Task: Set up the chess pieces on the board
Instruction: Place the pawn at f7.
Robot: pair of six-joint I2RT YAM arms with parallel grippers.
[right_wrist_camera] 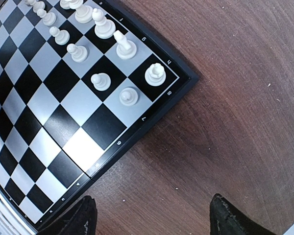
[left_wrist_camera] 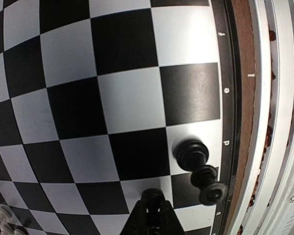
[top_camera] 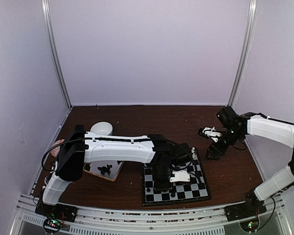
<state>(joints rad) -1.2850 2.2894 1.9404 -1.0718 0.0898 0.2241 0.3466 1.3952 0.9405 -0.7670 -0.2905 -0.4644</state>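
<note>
The board (top_camera: pixel 198 188) lies at the front centre of the table. My left gripper (left_wrist_camera: pixel 154 208) is low over its near edge, shut on a black chess piece (left_wrist_camera: pixel 154 195) that stands over a light square. Beside it, one tall black piece stands by the board's border (left_wrist_camera: pixel 226 112). White pieces (right_wrist_camera: pixel 101 81) fill two rows at the board's far corner (right_wrist_camera: pixel 183 76). My right gripper (right_wrist_camera: pixel 154 220) hangs open over bare wood just off that corner, with nothing between its fingers (right_wrist_camera: pixel 81 218).
A shallow wooden-rimmed tray (top_camera: pixel 115 172) left of the board holds black pieces (top_camera: pixel 105 170). A white round dish (top_camera: pixel 102 128) sits behind it. The left arm (top_camera: pixel 120 149) stretches across the table. A metal rail (left_wrist_camera: pixel 279 122) runs along the near edge. Pale crumbs dot the wood (right_wrist_camera: pixel 225 98).
</note>
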